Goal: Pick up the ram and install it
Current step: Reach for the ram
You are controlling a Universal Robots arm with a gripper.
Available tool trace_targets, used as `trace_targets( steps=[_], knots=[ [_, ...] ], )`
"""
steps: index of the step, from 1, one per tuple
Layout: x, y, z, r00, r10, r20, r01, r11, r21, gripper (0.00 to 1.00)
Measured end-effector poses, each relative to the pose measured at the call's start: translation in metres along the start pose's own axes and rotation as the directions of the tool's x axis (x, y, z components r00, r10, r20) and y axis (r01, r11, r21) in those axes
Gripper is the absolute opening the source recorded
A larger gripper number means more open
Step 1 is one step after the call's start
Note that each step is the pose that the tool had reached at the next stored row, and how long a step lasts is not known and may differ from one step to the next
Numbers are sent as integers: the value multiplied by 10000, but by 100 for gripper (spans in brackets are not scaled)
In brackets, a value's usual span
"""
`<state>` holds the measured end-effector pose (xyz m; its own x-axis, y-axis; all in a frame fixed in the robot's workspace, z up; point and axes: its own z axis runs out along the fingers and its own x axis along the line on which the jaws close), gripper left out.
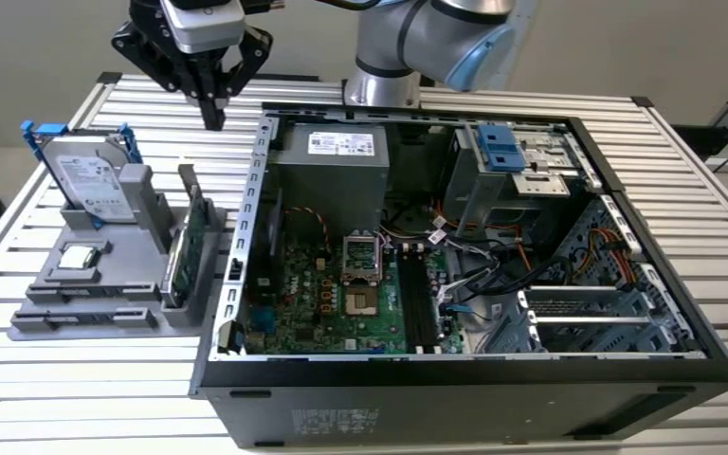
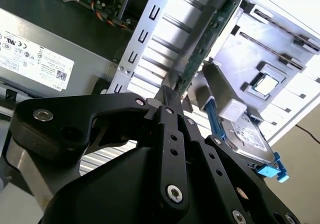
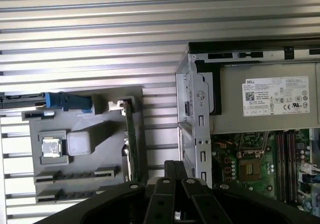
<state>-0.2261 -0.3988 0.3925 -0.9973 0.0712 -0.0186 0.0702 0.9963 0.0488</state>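
My pincer [image 1: 216, 112] hung clenched on nothing above the slatted surface [image 1: 86, 379], just beside the open computer case [image 1: 465, 370]. The ram [image 1: 175, 265] stood on edge in the grey holder [image 1: 86, 322], at its front left in the exterior view, apart from my fingertips.

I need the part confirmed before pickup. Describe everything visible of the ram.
The ram is a long, narrow, thin circuit-board stick. It stands on its long edge in a slot of the grey holder. The holder lies on the slatted table, at the exterior view's left of the open computer case. Both wrist views show it nearly edge-on, and its chips cannot be made out. It is not yet installed. Only the holder touches it. The gripper hangs above it, apart from it, shut and empty.
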Motion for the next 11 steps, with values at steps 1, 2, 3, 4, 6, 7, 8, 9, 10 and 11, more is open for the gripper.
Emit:
trace_targets(
  steps=[1,2,3,4,6,7,8,9,10,11],
  knots=[
    [10,-1,-1,10000,0,-1,0,10000,1,0],
    [19,-2,-1,10000,-1,0,1,10000,1,0],
    [29,-2,-1,10000,0,-1,0,10000,0,0],
    [38,-3,-1,10000,0,-1,0,10000,0,0],
    [58,-4,-1,10000,0,0,0,10000,0,0],
    [68,-5,-2,10000,0,0,0,10000,0,0],
    [78,-6,-2,10000,0,0,0,10000,0,0],
    [88,-6,-2,10000,0,0,0,10000,0,0],
    [98,-7,-2,10000,0,0,0,10000,0,0],
    [109,-8,-2,10000,0,0,0,10000,0,0]
  ],
)
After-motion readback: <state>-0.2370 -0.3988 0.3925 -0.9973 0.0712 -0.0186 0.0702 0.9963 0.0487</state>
